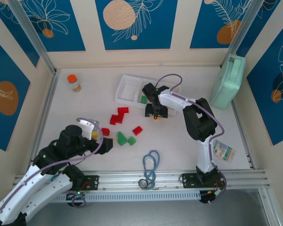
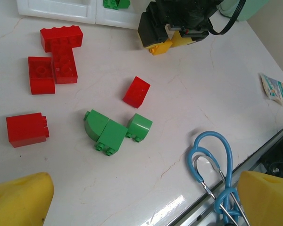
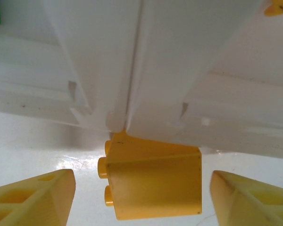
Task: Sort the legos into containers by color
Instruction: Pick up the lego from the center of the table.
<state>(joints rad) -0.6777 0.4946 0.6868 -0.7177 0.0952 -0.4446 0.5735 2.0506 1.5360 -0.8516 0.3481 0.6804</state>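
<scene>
Counter [image 1: 188, 136]: white, faintly veined.
Tray [image 1: 127, 84]: white, three joined compartments, at the far side. Green legos lie inside, apparently in the middle compartment.
Left claw [image 2: 141, 202]: spread, holding nothing.
Right claw [image 3: 144, 190]: spread, its fingers either side of the yellow lego [image 3: 153, 181] without touching it. That lego sits on the counter against the tray's outer wall.
Red legos [image 2: 56, 56] and green legos [image 2: 114, 131]: loose at mid-counter.

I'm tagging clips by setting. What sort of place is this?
Probably a robot lab test cell, not a home: left arm and right arm bolted to an aluminium rail at the white table's edge, blue leaf-print panels walling it in, and legos scattered beside a white tray.
</scene>
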